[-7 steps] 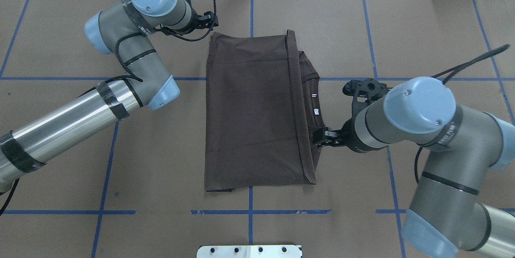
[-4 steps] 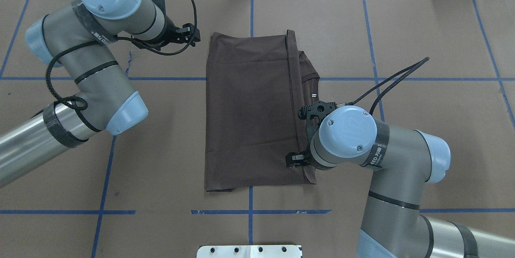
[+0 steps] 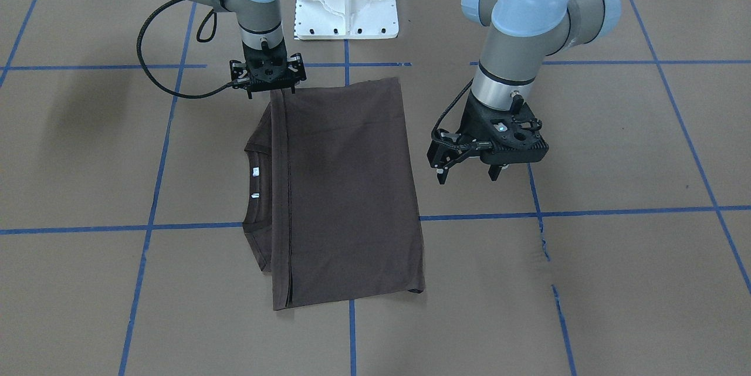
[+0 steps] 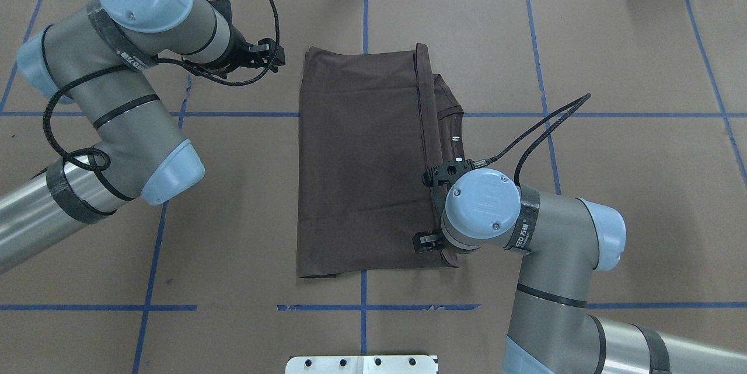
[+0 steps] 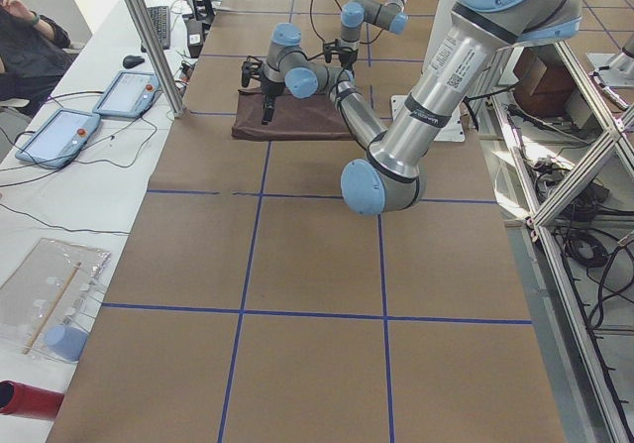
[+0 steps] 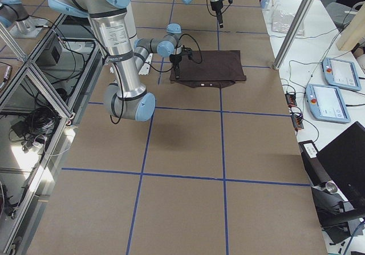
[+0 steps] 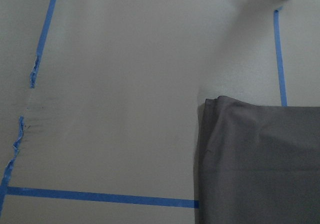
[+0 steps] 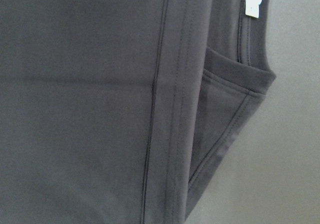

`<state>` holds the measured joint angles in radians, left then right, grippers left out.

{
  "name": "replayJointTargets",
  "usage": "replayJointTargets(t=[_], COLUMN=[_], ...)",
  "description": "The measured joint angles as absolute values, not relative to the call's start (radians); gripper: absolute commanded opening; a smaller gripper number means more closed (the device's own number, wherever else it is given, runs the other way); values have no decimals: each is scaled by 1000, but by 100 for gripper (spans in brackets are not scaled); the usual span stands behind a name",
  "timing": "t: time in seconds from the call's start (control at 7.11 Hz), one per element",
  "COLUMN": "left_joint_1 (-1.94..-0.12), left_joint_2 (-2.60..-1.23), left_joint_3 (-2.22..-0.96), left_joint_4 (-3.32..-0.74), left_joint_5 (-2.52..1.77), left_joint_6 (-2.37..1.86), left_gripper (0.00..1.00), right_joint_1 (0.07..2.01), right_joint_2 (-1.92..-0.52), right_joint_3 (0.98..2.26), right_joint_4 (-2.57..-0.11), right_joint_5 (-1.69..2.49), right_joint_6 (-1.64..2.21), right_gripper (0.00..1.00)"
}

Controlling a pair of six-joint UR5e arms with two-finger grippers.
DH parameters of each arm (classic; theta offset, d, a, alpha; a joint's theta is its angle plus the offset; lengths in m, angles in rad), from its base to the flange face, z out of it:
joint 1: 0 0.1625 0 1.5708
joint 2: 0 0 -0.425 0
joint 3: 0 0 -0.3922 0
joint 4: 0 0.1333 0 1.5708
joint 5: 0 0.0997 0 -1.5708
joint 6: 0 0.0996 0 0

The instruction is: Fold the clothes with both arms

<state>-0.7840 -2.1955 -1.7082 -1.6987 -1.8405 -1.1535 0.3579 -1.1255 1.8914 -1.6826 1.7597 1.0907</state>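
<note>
The T-shirt lies flat at the middle of the bench, folded into a long rectangle. Its ribbed collar and a white neck tag poke out from under the fold along the side towards my right arm. The right gripper points straight down over the shirt's corner on that collar side, the one nearest the white pedestal. Its jaws look spread and I see no cloth pinched between them, though the wrist hides much of it from above. The left gripper hangs over bare bench just beside the shirt's opposite long edge, jaws wide apart and holding nothing. Blue tape lines cross the brown bench cover around the shirt.
</note>
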Motion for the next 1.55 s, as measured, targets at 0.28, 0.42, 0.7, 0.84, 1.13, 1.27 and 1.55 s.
replayJointTargets(t=[0.28,0.42,0.7,0.84,1.13,1.27,1.55], left_joint_1=[-783,-782,-779,-777,-776,-776,-776], left_joint_2=[-2195,-2195,-2195,-2195,-2195,-2195,-2195], left_joint_3=[-1709,-1709,-1707,-1706,-1705,-1705,-1704], left_joint_4=[-1698,-1698,-1698,-1698,-1698,-1698,-1698], left_joint_5=[-1841,-1841,-1841,-1841,-1841,-1841,-1841], left_joint_6=[-1154,-1154,-1155,-1156,-1156,-1157,-1157], left_gripper=[100,100,100,100,100,100,100], right_joint_1=[358,357,357,357,357,356,354], right_joint_2=[-1124,-1123,-1124,-1125,-1128,-1129,-1129], right_joint_3=[1864,1856,1851,1850,1850,1848,1841], right_joint_4=[-1680,-1679,-1683,-1686,-1688,-1689,-1689], right_joint_5=[1765,1767,1770,1770,1770,1770,1770], right_joint_6=[1087,1086,1086,1086,1086,1087,1088], right_gripper=[100,100,100,100,100,100,100])
